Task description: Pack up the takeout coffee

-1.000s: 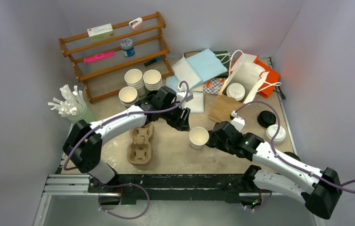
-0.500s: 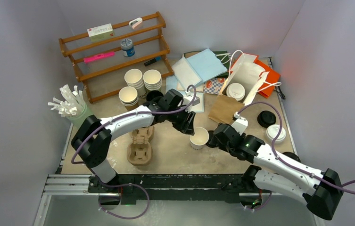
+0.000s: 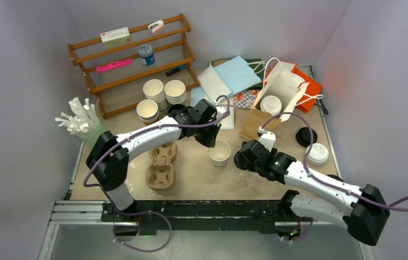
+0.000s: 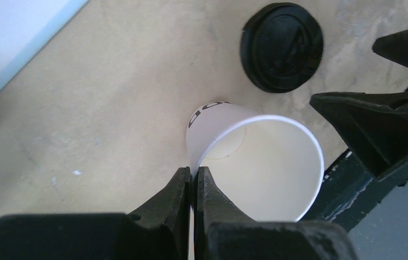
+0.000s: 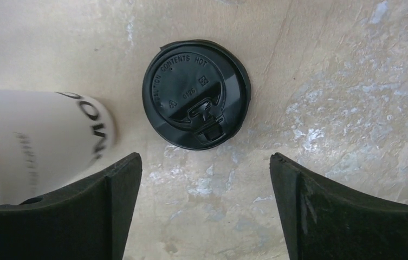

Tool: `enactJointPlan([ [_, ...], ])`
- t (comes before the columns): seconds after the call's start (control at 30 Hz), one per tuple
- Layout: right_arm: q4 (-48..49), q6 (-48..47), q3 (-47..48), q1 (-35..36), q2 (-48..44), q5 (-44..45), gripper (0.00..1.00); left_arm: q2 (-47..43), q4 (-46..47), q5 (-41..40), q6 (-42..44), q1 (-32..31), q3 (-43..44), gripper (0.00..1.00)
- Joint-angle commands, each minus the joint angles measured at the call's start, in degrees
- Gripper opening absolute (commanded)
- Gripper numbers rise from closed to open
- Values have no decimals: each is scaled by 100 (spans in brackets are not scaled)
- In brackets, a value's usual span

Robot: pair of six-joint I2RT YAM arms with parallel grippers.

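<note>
An open white paper cup (image 3: 220, 153) with black lettering and no lid sits mid-table. My left gripper (image 3: 213, 142) is shut on its rim; the left wrist view shows the two fingers of this gripper (image 4: 194, 170) pinching the cup's wall (image 4: 261, 162), one inside and one outside. My right gripper (image 3: 243, 158) hangs open just right of the cup. Below this gripper (image 5: 206, 160) is bare table, with a black lid (image 5: 196, 92) lying flat ahead and the cup (image 5: 39, 141) to the left. A lidded takeout coffee (image 3: 271, 104) lies in the paper bag (image 3: 256, 124).
A moulded pulp cup tray (image 3: 161, 165) lies left of the cup. Stacks of paper cups (image 3: 161, 93) stand before a wooden rack (image 3: 131, 54). A straw holder (image 3: 79, 123) is at the left. Another black lid (image 3: 305, 136) and a stack of white lids (image 3: 317, 153) sit at the right edge.
My left gripper has come down over the cup and shut on its rim. The cup has shifted a little left. My right gripper has moved slightly left and stands a bit wider.
</note>
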Motion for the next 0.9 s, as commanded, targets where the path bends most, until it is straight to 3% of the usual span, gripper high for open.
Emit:
enactJointPlan([
  [0.0,204,-403,348,35,522,51,93,-439,-443,-559,200,214,178,0],
  [0.1,84,-288,532,37,1008,168,98,-547,-593,-781,240,278,131,0],
  [0.43,216,-52,775,-98,2079,-353,99,-723,-898,-1341,202,470,44,0],
  [0.7,811,-689,572,-1089,2044,-885,97,-765,-835,-1254,138,512,-29,0],
  [0.87,754,-1004,850,-1180,2403,-935,95,-734,-793,-1192,127,512,-4,0],
])
